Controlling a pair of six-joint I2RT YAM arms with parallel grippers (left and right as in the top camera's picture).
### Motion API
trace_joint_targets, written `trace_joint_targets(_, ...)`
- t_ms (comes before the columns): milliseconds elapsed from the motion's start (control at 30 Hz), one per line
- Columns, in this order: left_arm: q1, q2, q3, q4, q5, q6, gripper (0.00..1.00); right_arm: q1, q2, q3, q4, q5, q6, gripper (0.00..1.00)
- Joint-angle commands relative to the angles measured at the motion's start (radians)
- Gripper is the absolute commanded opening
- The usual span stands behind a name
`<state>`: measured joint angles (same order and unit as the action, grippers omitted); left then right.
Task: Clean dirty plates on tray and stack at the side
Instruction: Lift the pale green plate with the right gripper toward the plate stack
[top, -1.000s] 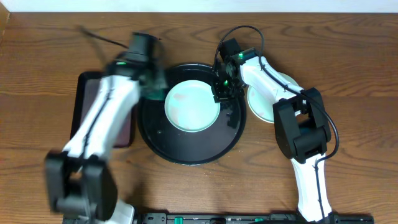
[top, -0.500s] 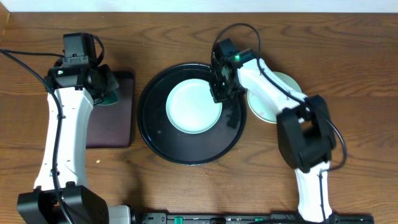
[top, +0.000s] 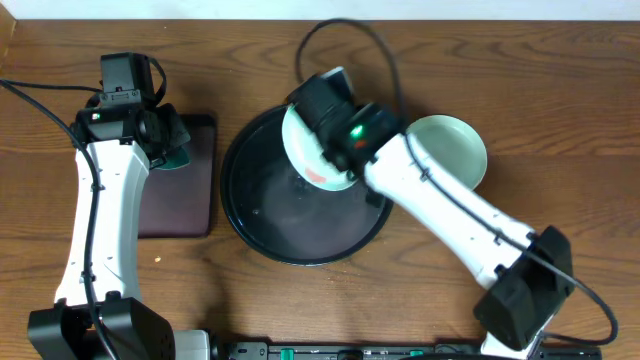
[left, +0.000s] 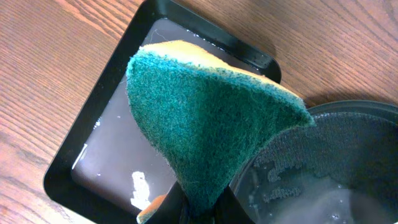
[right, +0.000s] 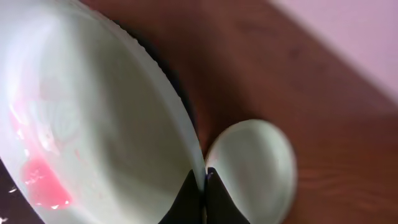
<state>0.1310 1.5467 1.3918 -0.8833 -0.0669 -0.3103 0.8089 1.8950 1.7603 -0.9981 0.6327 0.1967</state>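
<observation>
My right gripper (top: 325, 140) is shut on the rim of a pale aqua plate (top: 308, 150) and holds it tilted above the back of the round black tray (top: 290, 225). In the right wrist view the gripper (right: 204, 180) pinches the plate (right: 106, 124), which has a pink smear. Another pale plate (top: 450, 150) lies on the table right of the tray; it also shows in the right wrist view (right: 255, 165). My left gripper (top: 168, 143) is shut on a green sponge (left: 205, 118) over the rectangular tray. No yellow plate shows.
The small rectangular black tray (top: 190, 195) lies left of the round tray; in the left wrist view it (left: 106, 155) holds wet film and bits of foam. The round tray's floor (left: 336, 174) is wet. Bare wood table surrounds both.
My right gripper has lifted the plate off the round tray and tilted it, the arm swinging over the tray. My left arm went from the round tray to the rectangular tray and then held still.
</observation>
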Motion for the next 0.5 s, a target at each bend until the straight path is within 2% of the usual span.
trace_joint_targets(0,0.005,0.002,0.005,0.0,-0.013,-0.005,0.08,0.091,-0.034,0.007,0.0,0.332,-0.007,0.01)
trace_joint_targets(267,0.005,0.002,0.005,-0.001,-0.013,-0.005,0.08,0.211,-0.034,0.007,0.018,0.675,-0.006,0.01)
trace_joint_targets(467,0.005,0.002,0.005,-0.003,-0.013,-0.005,0.08,0.245,-0.034,0.007,0.051,0.792,-0.006,0.01)
